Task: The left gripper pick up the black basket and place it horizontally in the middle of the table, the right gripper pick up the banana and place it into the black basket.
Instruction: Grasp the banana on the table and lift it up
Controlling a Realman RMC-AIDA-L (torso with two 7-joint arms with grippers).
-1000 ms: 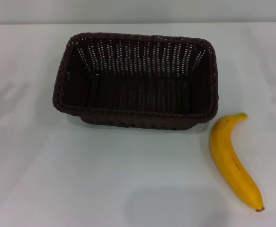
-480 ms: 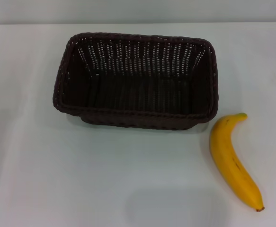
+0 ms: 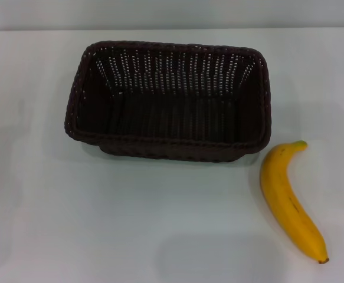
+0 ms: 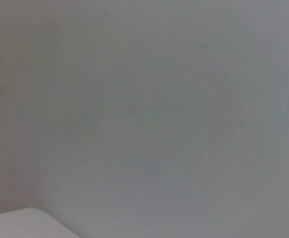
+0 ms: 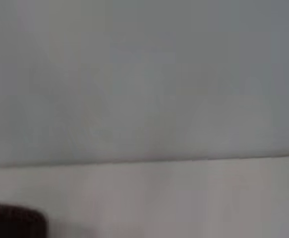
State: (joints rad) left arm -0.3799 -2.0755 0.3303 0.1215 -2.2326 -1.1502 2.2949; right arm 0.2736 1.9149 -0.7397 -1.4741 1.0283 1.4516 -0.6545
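The black basket (image 3: 169, 100) is sitting lengthwise mid-table, left arm now gone from view; banana (image 3: 291, 199) is waiting near the right edge, grippers unseen.

Dark woven black basket (image 3: 169, 100), yellow banana (image 3: 290, 200)

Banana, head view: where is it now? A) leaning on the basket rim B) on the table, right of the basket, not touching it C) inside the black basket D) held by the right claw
B: the banana lies flat on the table, right of the black basket, gap between them.
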